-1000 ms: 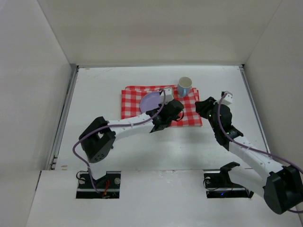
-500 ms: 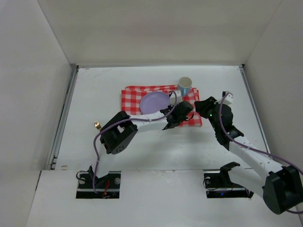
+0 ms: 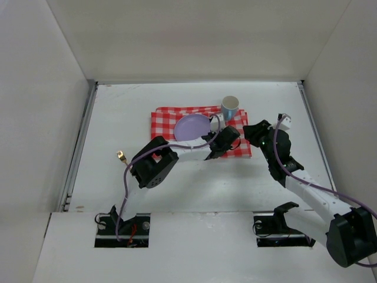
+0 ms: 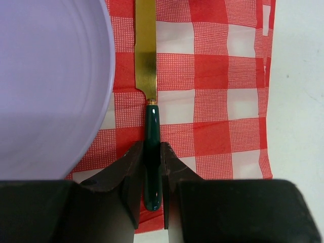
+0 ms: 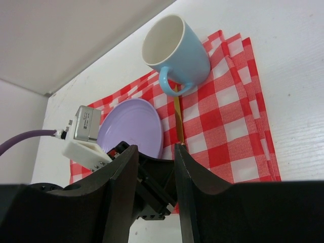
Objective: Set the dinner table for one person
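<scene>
My left gripper (image 3: 227, 139) is shut on the dark green handle of a knife (image 4: 146, 61). The knife's gold blade points away along the right edge of a lavender plate (image 4: 45, 86). Knife and plate are over a red-and-white checked cloth (image 4: 217, 101) on the white dinner table (image 3: 118, 118). I cannot tell whether the knife touches the cloth. A light blue mug (image 3: 230, 107) stands upright at the cloth's far right corner. My right gripper (image 3: 257, 131) is open and empty, just right of the left gripper. Its view shows the mug (image 5: 177, 48), plate (image 5: 134, 126) and blade (image 5: 178, 119).
White walls enclose the table on the left, far and right sides. The left arm's purple cable loops out over the table (image 3: 125, 177). The left wrist's camera block (image 5: 83, 131) sits close in front of my right fingers.
My left arm has lowered the gripper toward the table at the plate's right side. In the last half second it has barely moved. The right arm is still.
</scene>
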